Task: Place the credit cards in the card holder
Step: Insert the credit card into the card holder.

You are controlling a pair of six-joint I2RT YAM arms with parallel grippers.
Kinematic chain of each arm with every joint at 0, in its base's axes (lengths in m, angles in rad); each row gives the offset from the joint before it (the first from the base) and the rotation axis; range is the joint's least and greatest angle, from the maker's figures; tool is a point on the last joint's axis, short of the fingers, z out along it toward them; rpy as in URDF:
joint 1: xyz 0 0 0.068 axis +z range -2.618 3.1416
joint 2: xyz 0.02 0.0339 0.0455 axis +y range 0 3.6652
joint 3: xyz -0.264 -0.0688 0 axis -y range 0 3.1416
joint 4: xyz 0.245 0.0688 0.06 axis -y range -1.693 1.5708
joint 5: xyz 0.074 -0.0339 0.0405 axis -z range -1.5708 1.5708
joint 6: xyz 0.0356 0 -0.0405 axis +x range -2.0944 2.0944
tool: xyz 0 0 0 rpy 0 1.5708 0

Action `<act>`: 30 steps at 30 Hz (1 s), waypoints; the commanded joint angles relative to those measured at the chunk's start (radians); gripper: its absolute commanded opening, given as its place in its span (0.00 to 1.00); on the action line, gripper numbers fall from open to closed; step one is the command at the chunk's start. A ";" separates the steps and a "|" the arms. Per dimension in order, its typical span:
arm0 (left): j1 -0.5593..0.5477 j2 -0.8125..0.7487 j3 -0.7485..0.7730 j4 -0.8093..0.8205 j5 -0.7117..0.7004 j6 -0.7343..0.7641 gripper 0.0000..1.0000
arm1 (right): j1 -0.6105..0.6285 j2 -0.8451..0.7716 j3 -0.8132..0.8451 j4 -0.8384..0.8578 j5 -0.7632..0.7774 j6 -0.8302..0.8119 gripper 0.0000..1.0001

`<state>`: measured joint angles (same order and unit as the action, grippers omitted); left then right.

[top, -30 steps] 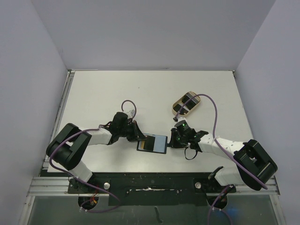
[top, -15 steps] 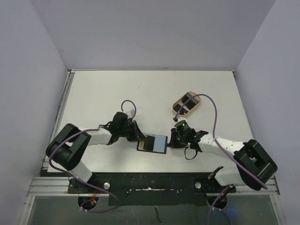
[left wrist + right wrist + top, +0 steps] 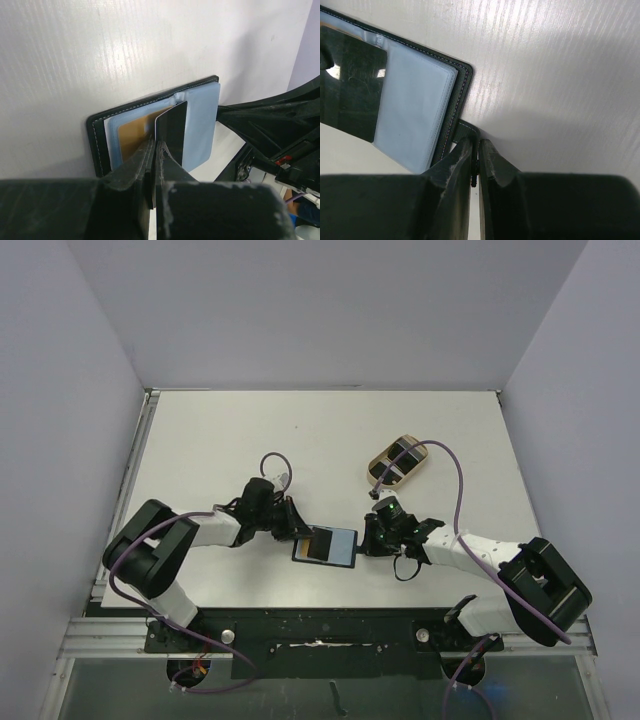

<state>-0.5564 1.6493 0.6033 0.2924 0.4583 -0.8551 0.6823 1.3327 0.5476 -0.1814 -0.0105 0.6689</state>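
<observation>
Hardly anything has shifted — the left tool (image 3: 154, 150) still pinches a dark card (image 3: 172, 132) just ahead, over the open card holder (image 3: 97, 140); the right tool (image 3: 475, 146) clamps its strap tab (image 3: 468, 128).

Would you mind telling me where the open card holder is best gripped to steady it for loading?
By its strap tab, coming from the right: it juts past the right edge of the card holder, thin enough to pinch, leaving the panels free. The right gripper pinches there.

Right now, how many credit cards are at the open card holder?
2. A dark card pinched by the left end effector over the card holder, and a tan-gold card tucked inside. Pockets may hide more.
</observation>
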 commanded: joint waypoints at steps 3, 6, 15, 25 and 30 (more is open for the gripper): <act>-0.002 0.022 0.020 0.045 -0.003 0.002 0.00 | 0.006 0.002 0.029 0.010 0.021 -0.009 0.05; -0.008 0.029 0.011 0.078 0.003 -0.015 0.00 | 0.009 0.003 0.029 0.013 0.021 -0.008 0.05; -0.028 0.039 -0.003 0.146 0.006 -0.026 0.00 | 0.010 0.006 0.028 0.019 0.017 -0.004 0.05; -0.030 0.023 -0.032 0.174 0.006 -0.036 0.00 | 0.011 0.005 0.023 0.030 0.015 0.008 0.05; -0.045 0.034 -0.049 0.212 0.006 -0.065 0.00 | 0.011 0.010 0.019 0.053 0.004 0.023 0.05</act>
<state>-0.5827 1.6829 0.5678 0.4465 0.4679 -0.9081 0.6827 1.3331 0.5476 -0.1799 -0.0105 0.6743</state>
